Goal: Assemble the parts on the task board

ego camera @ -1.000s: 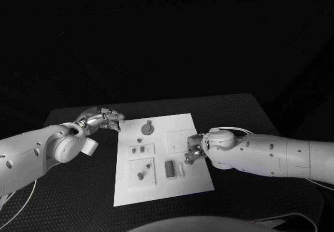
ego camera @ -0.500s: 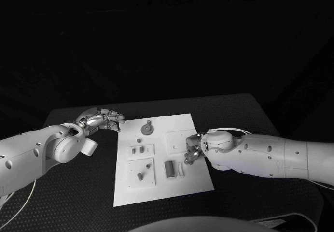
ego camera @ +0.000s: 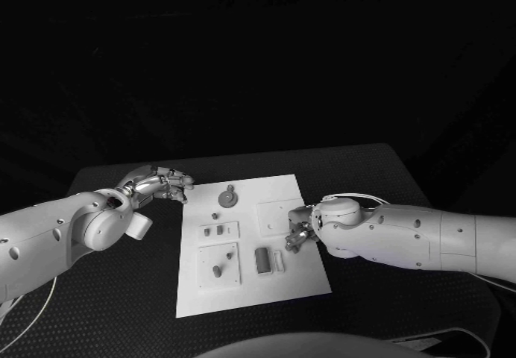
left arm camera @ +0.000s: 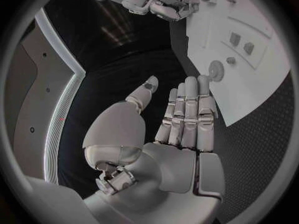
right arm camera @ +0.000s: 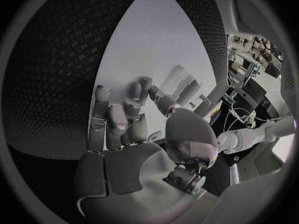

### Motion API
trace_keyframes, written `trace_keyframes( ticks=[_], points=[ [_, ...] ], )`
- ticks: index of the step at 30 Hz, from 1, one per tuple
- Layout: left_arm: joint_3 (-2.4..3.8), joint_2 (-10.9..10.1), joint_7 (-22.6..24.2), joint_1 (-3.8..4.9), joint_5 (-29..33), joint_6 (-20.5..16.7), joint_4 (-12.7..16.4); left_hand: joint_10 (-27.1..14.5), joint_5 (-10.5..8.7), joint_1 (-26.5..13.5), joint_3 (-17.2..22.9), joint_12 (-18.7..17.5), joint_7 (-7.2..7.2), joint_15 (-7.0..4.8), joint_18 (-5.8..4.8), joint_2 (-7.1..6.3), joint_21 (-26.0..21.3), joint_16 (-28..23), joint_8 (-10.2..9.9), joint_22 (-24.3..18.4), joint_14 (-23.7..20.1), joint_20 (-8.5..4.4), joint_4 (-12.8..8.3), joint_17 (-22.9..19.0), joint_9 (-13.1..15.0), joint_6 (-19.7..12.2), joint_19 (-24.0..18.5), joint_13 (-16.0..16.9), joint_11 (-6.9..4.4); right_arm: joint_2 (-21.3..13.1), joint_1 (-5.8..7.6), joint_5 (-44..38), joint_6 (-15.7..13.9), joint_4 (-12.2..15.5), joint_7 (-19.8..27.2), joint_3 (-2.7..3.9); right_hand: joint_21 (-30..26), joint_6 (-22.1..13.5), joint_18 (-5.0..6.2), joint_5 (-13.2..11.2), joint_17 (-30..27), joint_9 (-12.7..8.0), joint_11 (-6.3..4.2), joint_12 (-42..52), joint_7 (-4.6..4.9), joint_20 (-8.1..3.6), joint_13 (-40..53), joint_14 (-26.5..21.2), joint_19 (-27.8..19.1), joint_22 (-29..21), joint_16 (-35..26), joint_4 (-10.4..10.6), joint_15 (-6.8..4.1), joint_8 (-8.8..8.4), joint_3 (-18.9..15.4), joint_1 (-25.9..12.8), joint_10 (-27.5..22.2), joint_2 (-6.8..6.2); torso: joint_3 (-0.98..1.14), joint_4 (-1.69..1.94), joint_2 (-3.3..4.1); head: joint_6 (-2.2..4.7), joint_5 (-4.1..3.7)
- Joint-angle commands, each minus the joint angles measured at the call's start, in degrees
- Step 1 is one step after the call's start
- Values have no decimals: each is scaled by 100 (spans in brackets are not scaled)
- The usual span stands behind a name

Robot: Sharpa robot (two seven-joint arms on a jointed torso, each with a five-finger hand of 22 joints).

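The white task board (ego camera: 290, 194) lies mid-table with several small grey parts on it: a round toothed piece (ego camera: 227, 198) near the far edge and a dark rectangular piece (ego camera: 262, 259) beside a paler bar (ego camera: 279, 260). My right hand (ego camera: 298, 238) hovers over the board's right edge close to those two pieces, fingers bent down toward the board (right arm camera: 156, 45) and holding nothing. The right hand (right arm camera: 127, 129) has its thumb reaching toward the rectangular pieces (right arm camera: 181, 84). My left hand (ego camera: 161, 184) stays off the board's far left corner. The left hand (left arm camera: 181, 119) is flat and empty, the toothed piece (left arm camera: 217, 70) just beyond its fingertips.
Two recessed plates (ego camera: 218, 265) with small pegs sit on the board's near left. Black textured table (ego camera: 365, 171) surrounds the board on every side. The right hand (left arm camera: 152, 2) also appears across the board in the left wrist view.
My right hand has stayed over the same spot on the board. The left hand has held still.
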Motion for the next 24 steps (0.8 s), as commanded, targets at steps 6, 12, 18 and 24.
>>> trace_keyframes(
  ticks=[6,12,18,24],
  points=[
    [2,-11,27,2,-31,74,25,-35,-26,-43,-28,34,-30,26,96,-4,-12,-19,3,-7,-13,5,-8,8,-8,-15,-29,-9,3,-123,-102,1073,371,-67,-71,-85,74,-255,81,20,23,-1251,32,-6,217,11,31,-40,-82,136,15,-34,31,-36,-7,471,-30,191,4,1,2,-2,16],
    [2,-15,26,2,-38,66,23,-35,-26,-37,-26,34,-30,25,97,-4,-12,-20,3,-7,-13,4,-12,9,-8,-15,-29,-9,2,-187,-102,1062,301,42,-88,-85,109,-227,81,20,59,-1231,18,15,203,13,43,-19,-96,134,32,-36,25,-10,-46,596,-13,204,5,-3,0,-11,25],
    [2,-12,26,2,-40,70,22,-35,-26,-34,-25,35,-30,25,98,-5,-13,-21,3,-7,-13,3,-14,10,-8,-15,-29,-9,2,-347,-102,1004,-58,273,-74,-85,138,-197,81,19,120,-1218,5,31,189,11,51,24,-92,131,49,-35,17,13,-84,685,10,182,3,-4,-1,-18,22],
    [1,-13,29,2,-40,60,14,-34,-26,-29,-25,35,-31,24,98,-6,-12,-21,4,-7,-13,3,-17,11,-8,-15,-29,-9,1,-516,-99,1173,-423,531,-48,-83,179,-132,81,20,213,-1200,-24,55,159,-6,55,115,-48,124,72,-34,-8,51,-141,755,73,127,2,-7,-4,-27,17]
  ],
)
